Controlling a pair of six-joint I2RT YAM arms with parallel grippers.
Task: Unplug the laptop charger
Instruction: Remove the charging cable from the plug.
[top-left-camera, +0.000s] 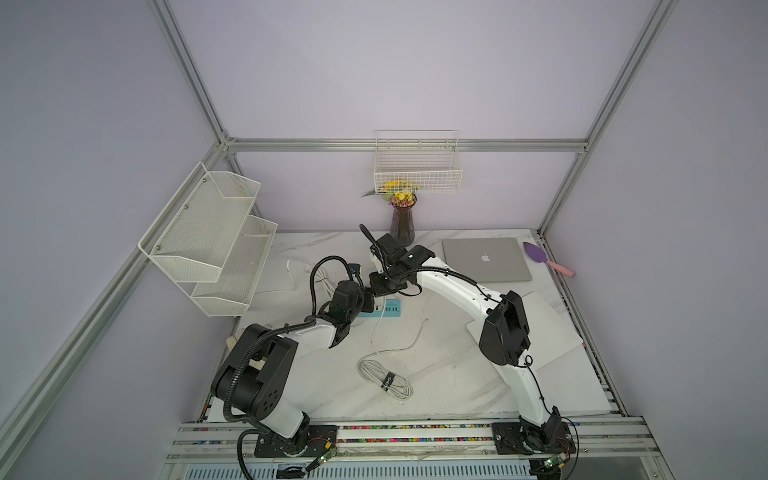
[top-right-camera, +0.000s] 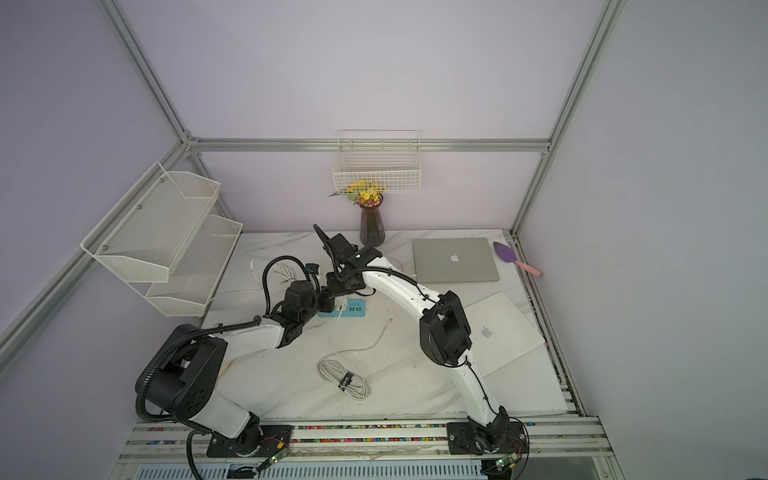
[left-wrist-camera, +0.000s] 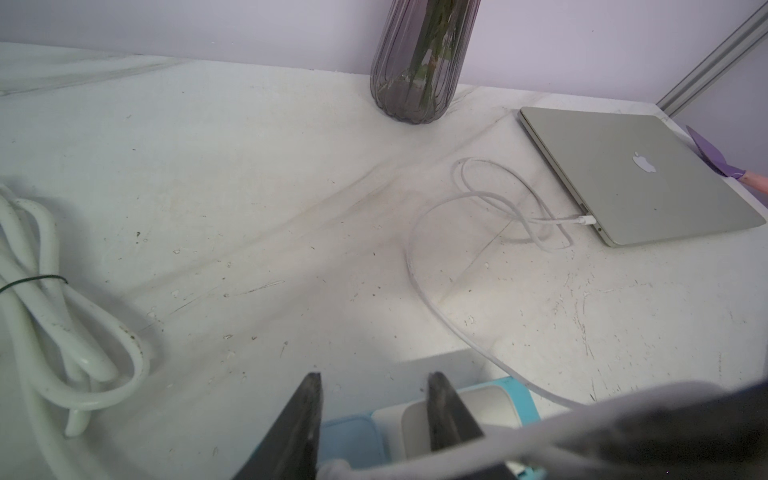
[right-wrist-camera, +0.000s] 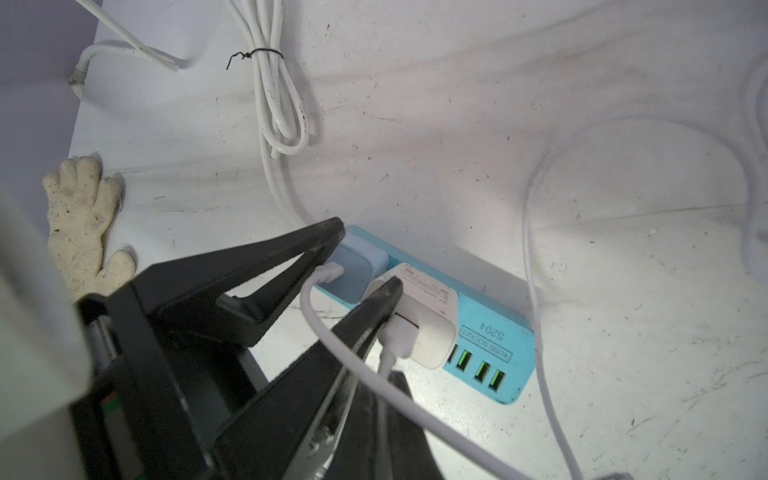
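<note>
Laptop charger (right-wrist-camera: 424, 316): white brick, plugged into blue power strip (right-wrist-camera: 494, 345) on the surface, beside light-blue adapter (right-wrist-camera: 353, 272); left gripper (right-wrist-camera: 365, 259) part-open astride that adapter, probably bracing the strip; right gripper (right-wrist-camera: 401, 399) nearly closed, probably holding a white cable, near the strip.

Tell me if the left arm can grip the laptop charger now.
Probably not yet: the left arm's fingers straddle the light-blue adapter, one finger between it and the laptop charger, so they must shift over.
</note>
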